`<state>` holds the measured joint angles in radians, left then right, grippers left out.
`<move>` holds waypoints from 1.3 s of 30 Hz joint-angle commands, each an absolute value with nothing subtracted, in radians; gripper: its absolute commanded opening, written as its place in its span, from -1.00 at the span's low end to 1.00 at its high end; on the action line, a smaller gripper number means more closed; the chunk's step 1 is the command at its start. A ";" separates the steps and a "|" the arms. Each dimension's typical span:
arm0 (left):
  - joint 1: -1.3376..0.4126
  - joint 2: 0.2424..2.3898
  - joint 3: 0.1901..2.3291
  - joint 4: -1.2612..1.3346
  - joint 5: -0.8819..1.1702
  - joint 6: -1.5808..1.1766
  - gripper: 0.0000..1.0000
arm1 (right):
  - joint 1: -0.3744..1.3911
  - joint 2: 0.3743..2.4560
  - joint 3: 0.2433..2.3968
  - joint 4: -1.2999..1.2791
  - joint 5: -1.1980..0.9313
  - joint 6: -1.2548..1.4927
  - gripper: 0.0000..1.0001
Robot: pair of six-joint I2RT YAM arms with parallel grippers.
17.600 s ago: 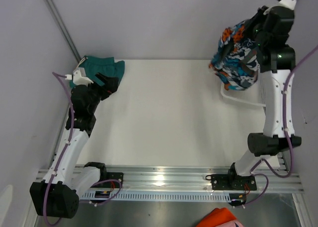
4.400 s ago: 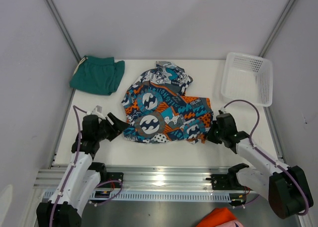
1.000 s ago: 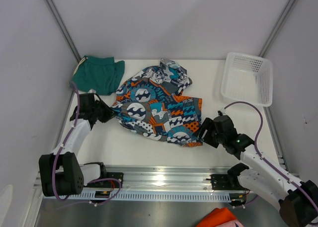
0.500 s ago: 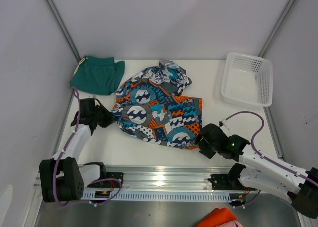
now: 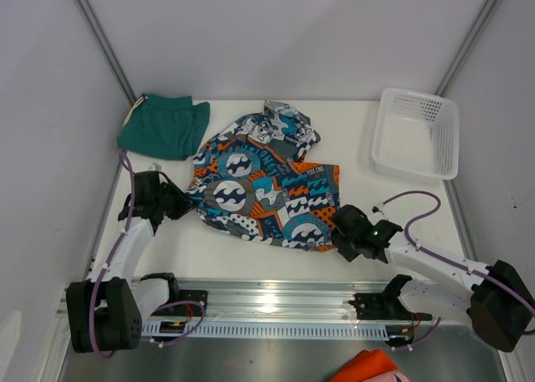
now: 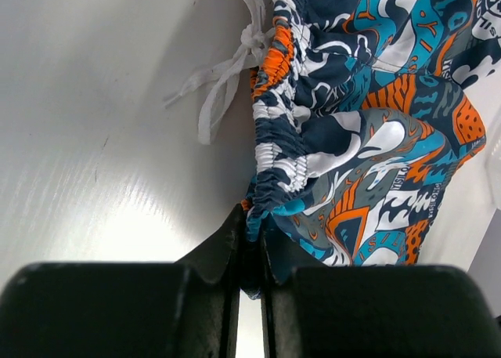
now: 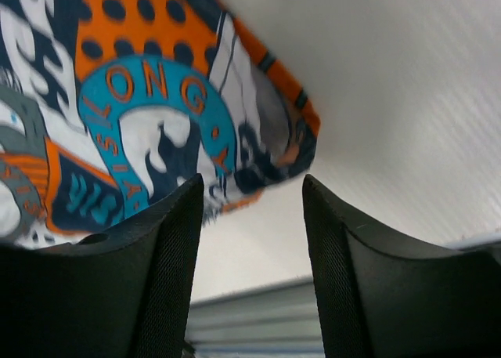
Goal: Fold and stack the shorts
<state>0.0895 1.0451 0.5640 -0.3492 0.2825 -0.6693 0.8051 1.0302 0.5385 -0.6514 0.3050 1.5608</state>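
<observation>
The printed shorts (image 5: 263, 185) lie spread across the middle of the table, in orange, blue, white and navy. My left gripper (image 5: 185, 200) is shut on their elastic waistband at the left edge. In the left wrist view the gathered band (image 6: 282, 150) runs down between the fingers of the left gripper (image 6: 252, 221), and the white drawstring (image 6: 227, 84) trails on the table. My right gripper (image 5: 338, 231) stands open at the near right hem corner. In the right wrist view that corner (image 7: 266, 150) lies just ahead of the right gripper (image 7: 252, 186), ungripped. The teal-green shorts (image 5: 163, 127) lie folded at the far left.
A white mesh basket (image 5: 415, 133) stands at the far right corner. The metal rail (image 5: 276, 303) with both arm bases runs along the near edge, close behind the right gripper. An orange cloth (image 5: 372, 367) lies below the rail, off the table.
My right gripper has come down from the far right to the hem corner, and its jaws have opened. The left gripper has shut on the waistband and the printed shorts now lie spread on the table.
</observation>
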 commanded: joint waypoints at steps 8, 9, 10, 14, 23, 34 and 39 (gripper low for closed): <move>0.101 1.045 0.563 -0.334 0.270 -0.640 -0.60 | 0.638 1.100 0.523 -0.557 0.318 1.444 -0.95; 0.100 1.049 0.558 -0.330 0.291 -0.638 -0.24 | 0.599 1.086 0.519 -0.572 0.316 1.431 -1.00; 0.097 1.052 0.558 -0.325 0.302 -0.638 -0.06 | 0.575 1.069 0.511 -0.578 0.318 1.418 -1.00; 0.074 1.078 0.568 -0.347 0.301 -0.640 0.31 | 0.462 0.971 0.492 -0.600 0.325 1.339 -1.00; 0.011 0.968 0.588 -0.483 0.242 -0.744 0.37 | 0.377 0.971 0.488 -0.577 0.307 1.261 -1.00; -0.100 0.669 0.428 -0.554 0.204 -0.977 0.26 | 0.376 1.011 0.480 -0.535 0.299 1.281 -1.00; -0.130 0.753 0.371 -0.486 0.227 -1.028 0.02 | 0.374 1.000 0.479 -0.538 0.305 1.290 -1.00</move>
